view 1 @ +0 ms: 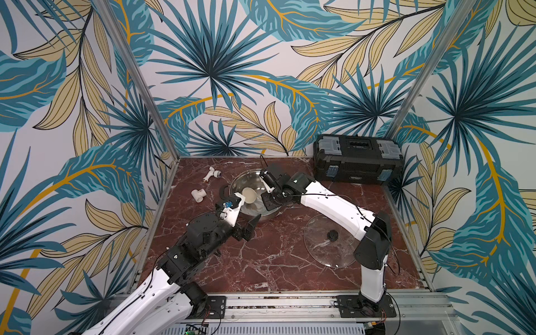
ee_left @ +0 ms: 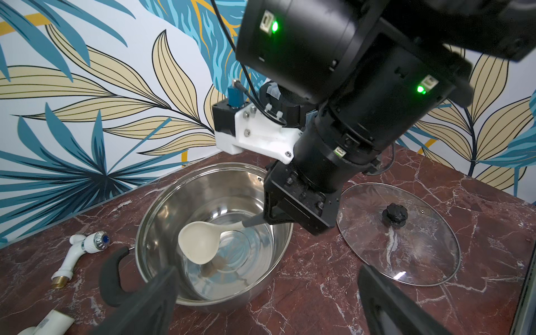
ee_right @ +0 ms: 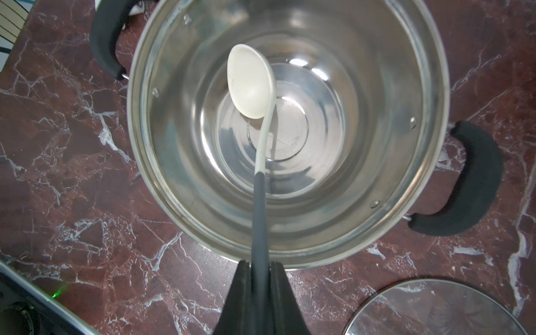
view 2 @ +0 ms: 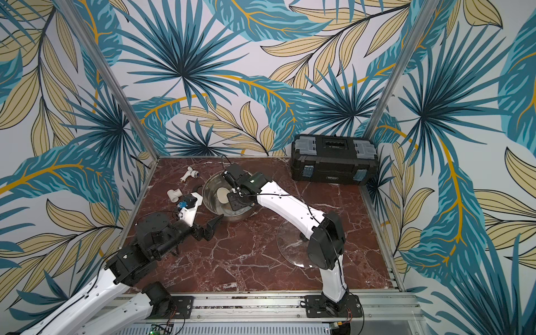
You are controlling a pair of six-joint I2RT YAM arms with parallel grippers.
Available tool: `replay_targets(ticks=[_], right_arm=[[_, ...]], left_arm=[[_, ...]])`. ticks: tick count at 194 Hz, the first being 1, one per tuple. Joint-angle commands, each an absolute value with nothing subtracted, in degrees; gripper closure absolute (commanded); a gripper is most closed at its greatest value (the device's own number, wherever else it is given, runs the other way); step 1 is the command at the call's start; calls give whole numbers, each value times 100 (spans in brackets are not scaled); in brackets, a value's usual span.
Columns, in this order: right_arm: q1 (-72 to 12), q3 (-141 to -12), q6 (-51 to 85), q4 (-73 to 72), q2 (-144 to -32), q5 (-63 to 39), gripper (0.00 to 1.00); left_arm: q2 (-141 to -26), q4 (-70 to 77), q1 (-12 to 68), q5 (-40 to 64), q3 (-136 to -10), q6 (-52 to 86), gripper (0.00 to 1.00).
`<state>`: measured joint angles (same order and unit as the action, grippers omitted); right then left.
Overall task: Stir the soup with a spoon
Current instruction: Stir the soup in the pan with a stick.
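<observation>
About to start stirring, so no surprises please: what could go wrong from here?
The pot is unheld: the left gripper stands open beside it, so the spoon pressing its wall could slide it. The right gripper pinches only the slim grey handle, far from the bowl, so the spoon may twist. The glass lid lies close by the right arm; a wide sweep might clip it.
</observation>
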<state>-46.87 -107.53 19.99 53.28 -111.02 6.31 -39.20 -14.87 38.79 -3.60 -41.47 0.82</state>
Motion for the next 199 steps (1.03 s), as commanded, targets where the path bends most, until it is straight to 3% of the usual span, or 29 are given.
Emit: replay_targets(ticks=[1, 92, 152, 199], right_arm=[[-4714, -10406, 2133, 5200, -10612, 513, 100], [-4674, -9492, 2111, 5610, -9790, 1860, 100], [-4457, -10165, 1930, 5695, -10297, 2283, 100], [-4419, -10929, 1796, 5610, -10887, 1887, 100]], left_arm=[[-3861, -1433, 3858, -286, -4104, 154, 0], [-3937, -1441, 3851, -211, -4160, 190, 0], [-3956, -1448, 3859, -265, -4157, 150, 0], [-3946, -1502, 3858, -274, -4147, 132, 0]])
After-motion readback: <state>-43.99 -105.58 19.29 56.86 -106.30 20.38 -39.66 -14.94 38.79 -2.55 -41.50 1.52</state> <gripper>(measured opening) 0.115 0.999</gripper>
